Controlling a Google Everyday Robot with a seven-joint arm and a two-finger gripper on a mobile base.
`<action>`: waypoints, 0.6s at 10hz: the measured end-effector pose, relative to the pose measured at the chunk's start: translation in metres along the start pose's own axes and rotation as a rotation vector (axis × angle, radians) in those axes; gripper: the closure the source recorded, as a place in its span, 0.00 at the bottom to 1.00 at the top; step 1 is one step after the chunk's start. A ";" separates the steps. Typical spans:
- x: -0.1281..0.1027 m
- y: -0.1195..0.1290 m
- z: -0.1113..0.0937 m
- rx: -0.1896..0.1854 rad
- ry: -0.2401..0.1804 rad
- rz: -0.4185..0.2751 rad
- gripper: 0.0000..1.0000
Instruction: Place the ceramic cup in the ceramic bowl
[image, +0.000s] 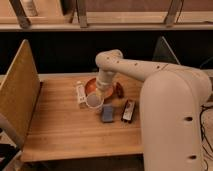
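— Ceramic cup: where is it, and why there?
— On my feed the wooden table carries the ceramic bowl. The cup is just before its near rim, right under my gripper, which I'd judge suits a short lift. Whether the gripper holds it, I cannot tell

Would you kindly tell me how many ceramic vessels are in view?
2: the ceramic cup, under the gripper, just front-left of the ceramic bowl behind it. The arm may hide others.

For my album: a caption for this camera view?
Gripper at the ceramic cup, in front of the ceramic bowl, on a wooden table.
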 end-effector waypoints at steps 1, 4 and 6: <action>-0.007 0.003 -0.014 0.011 -0.024 -0.017 1.00; -0.035 0.007 -0.040 0.061 -0.059 -0.075 1.00; -0.055 0.002 -0.045 0.088 -0.058 -0.094 1.00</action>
